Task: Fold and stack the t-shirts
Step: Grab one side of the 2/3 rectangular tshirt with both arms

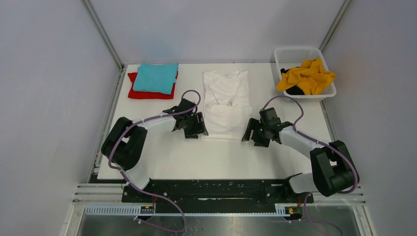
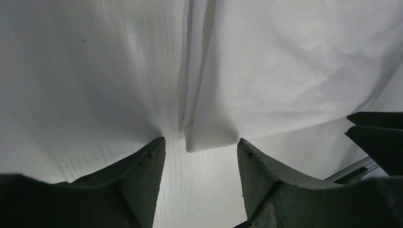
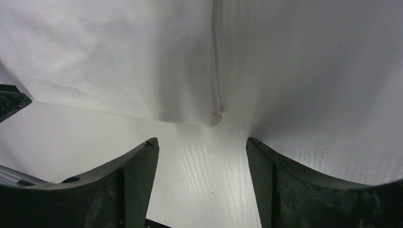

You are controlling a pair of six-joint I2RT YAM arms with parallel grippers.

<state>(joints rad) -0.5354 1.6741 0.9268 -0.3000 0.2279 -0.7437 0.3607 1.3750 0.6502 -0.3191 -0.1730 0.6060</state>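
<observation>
The white t-shirt (image 1: 226, 103) lies flat in the middle of the table, its sides folded in to a long strip. My left gripper (image 1: 197, 129) is open at its near left corner; that corner (image 2: 209, 137) lies just ahead of the gap between the fingers. My right gripper (image 1: 249, 133) is open at the near right corner (image 3: 190, 111), which lies just beyond the fingertips. The teal t-shirt (image 1: 155, 77) lies folded on the folded red t-shirt (image 1: 135, 92) at the back left. The mustard-yellow t-shirt (image 1: 307, 76) is crumpled in the basket.
The white lattice basket (image 1: 292, 52) stands at the back right corner, with a dark cloth (image 1: 295, 90) under the yellow shirt. The tip of the other gripper shows at the edge of each wrist view (image 2: 375, 130).
</observation>
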